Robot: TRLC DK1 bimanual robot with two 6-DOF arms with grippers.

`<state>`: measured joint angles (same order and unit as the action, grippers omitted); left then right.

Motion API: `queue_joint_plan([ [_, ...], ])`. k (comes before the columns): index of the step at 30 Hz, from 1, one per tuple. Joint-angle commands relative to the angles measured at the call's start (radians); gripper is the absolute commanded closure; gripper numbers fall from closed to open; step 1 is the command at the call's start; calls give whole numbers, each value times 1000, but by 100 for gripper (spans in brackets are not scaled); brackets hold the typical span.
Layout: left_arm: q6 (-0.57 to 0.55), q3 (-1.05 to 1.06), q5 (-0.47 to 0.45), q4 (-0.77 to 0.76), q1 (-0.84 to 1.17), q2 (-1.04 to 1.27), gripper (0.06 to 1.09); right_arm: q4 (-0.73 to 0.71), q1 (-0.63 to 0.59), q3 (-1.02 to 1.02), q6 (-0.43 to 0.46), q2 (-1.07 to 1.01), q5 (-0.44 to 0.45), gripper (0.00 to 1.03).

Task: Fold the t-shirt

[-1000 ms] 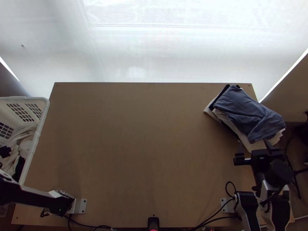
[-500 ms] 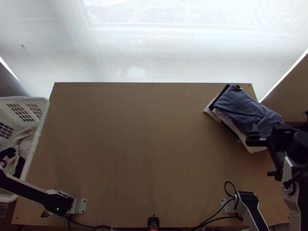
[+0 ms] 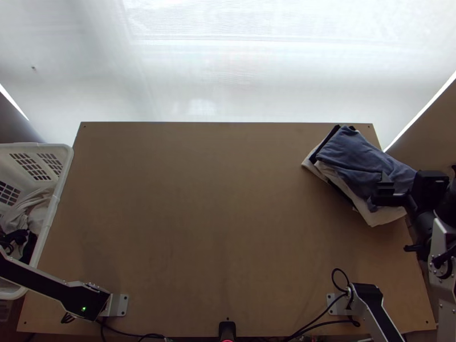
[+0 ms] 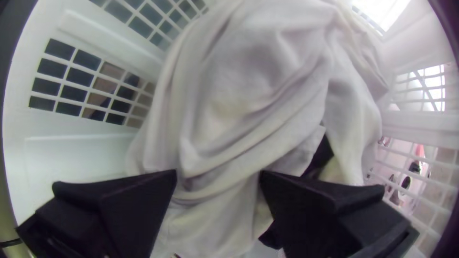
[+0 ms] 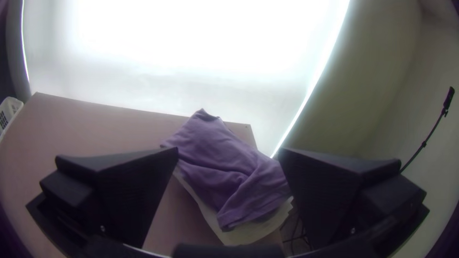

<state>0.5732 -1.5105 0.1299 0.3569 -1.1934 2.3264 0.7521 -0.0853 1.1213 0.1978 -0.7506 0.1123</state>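
In the top view, my left gripper is down in the basket at the left, over pale cloth. The left wrist view has the left gripper open above a bunched white cloth; whether it is a t-shirt I cannot tell. My right gripper is above the near right part of a folded blue-grey garment, which lies on a stack at the table's far right. In the right wrist view, the right gripper stands open, with the same garment farther off beyond its fingers, looking purple.
White folded cloth and dark cloth lie under the blue-grey garment. A white slotted basket stands along the left table edge. The wooden table spreads between basket and stack. Cables run by the near edge.
My right gripper has moved up the picture and right, now over the stack's near end. The left arm's link has shifted, and dark parts and cloth in the basket look rearranged.
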Motion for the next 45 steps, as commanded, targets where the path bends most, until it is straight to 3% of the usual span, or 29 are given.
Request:
queue_joint_plan([
  [1, 60, -17, 24, -47, -6, 51, 107, 26, -42, 71, 5, -23, 1, 12],
  [4, 76, -17, 20, -29, -9, 31, 105, 35, -54, 75, 12, -23, 1, 12],
  [6, 30, -17, -24, -4, -8, -36, 105, 41, -60, 74, 15, -21, 1, 12],
  [10, -125, -42, -273, 142, -8, -260, 105, 44, -65, 66, 9, -21, 0, 12],
  [12, -202, -71, -345, 194, -8, -368, 105, 44, -65, 58, 2, -20, 0, 12],
  [19, -427, -485, -561, 619, 3, -414, 105, 53, -65, 29, -28, -23, 0, 12],
  [25, -498, -781, -605, 866, 101, -418, 105, 59, -91, 23, -38, -26, 0, 12],
  [30, -562, -789, -628, 869, 210, -532, 105, 64, -99, -8, -40, -6, 0, 12],
  [33, -682, -774, -822, 850, 216, -581, 105, 64, -103, -41, -44, 23, 0, 12],
  [34, -700, -774, -832, 850, 222, -585, 105, 64, -103, -48, -46, 28, 0, 12],
  [43, -785, -669, -832, 863, 497, -687, 105, 66, -102, -109, -77, 76, 0, 12],
  [45, -826, -668, -799, 864, 598, -687, 105, 66, -102, -109, -83, 76, 0, 12],
])
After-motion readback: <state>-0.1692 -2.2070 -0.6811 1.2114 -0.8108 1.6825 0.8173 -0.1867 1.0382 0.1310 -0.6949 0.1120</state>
